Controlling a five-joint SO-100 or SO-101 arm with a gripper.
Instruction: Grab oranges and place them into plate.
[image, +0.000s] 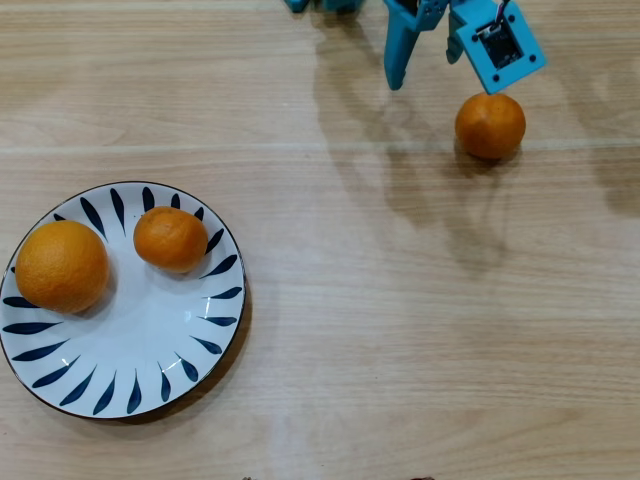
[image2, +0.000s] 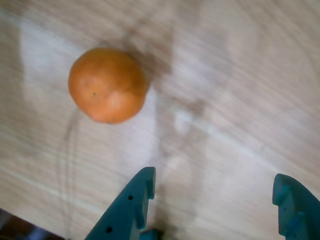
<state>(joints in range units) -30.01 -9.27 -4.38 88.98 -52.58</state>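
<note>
In the overhead view, no brand, label or writing can be read on any thing. The table (image: 400, 330) is of light wood with a fine grain. The plate (image: 150, 340) lies at the lower left; it is white with dark blue leaf strokes round the rim. Two oranges are on it. The larger orange (image: 61, 266) rests near the left rim of the plate, and a smaller orange (image: 171, 239) rests in the upper part, just beside the larger one but apart from it. The third orange (image: 490, 126) lies on the bare table at the upper right, well apart from the plate. The blue gripper (image: 440, 62) enters from the top edge. One finger (image: 399, 50) points down to the left of this orange, and the other blue part with a dark square opening is just above the orange. In this view I cannot tell if it touches the fruit.

In the wrist view, also no writing is seen. The picture is a little blurred. The third orange (image2: 107, 85) lies on the table at the upper left. The gripper (image2: 215, 200) comes in from the bottom edge. Its two teal fingers (image2: 135, 200) stand wide apart, with only bare table between them. They hold nothing, and the orange lies beyond the left finger, not touching it.
</note>
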